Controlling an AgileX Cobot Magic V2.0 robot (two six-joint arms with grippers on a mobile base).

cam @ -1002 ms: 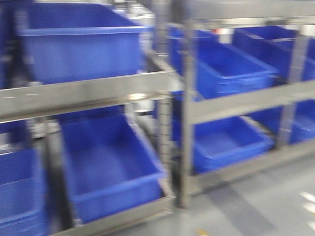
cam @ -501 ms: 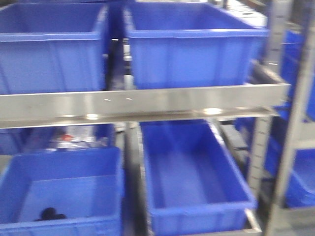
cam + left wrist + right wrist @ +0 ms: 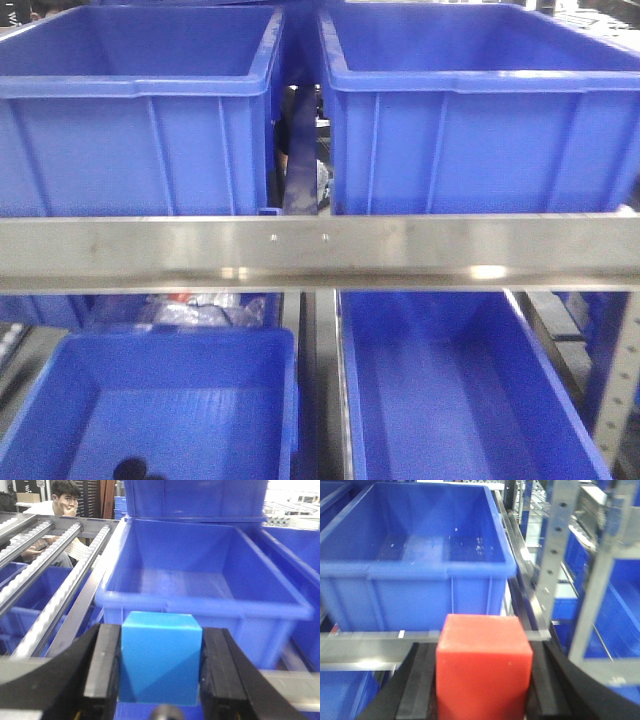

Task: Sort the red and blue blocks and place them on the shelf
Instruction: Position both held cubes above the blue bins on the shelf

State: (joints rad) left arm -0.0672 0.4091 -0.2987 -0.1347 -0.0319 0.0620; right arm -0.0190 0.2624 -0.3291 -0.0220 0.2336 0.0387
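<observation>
My left gripper (image 3: 160, 667) is shut on the blue block (image 3: 160, 657), held in front of a large blue bin (image 3: 200, 587) on the shelf. My right gripper (image 3: 484, 680) is shut on the red block (image 3: 484, 667), held in front of another large blue bin (image 3: 415, 555). The shelf's steel front rail (image 3: 320, 250) with two small screws crosses the front view; it also shows in the right wrist view (image 3: 365, 647). Neither gripper nor block shows in the front view.
Two blue bins (image 3: 140, 130) (image 3: 480, 120) sit on the upper tier and two (image 3: 170, 410) (image 3: 460, 400) on the tier below; the lower left one holds a small black thing (image 3: 132, 468). Roller tracks (image 3: 55, 600) run left. A person (image 3: 62, 500) sits behind. Steel uprights (image 3: 555, 555) stand right.
The front view has swung left and steadied: the rack now faces it square, with the rail level and the two upper bins centred. The blur is gone.
</observation>
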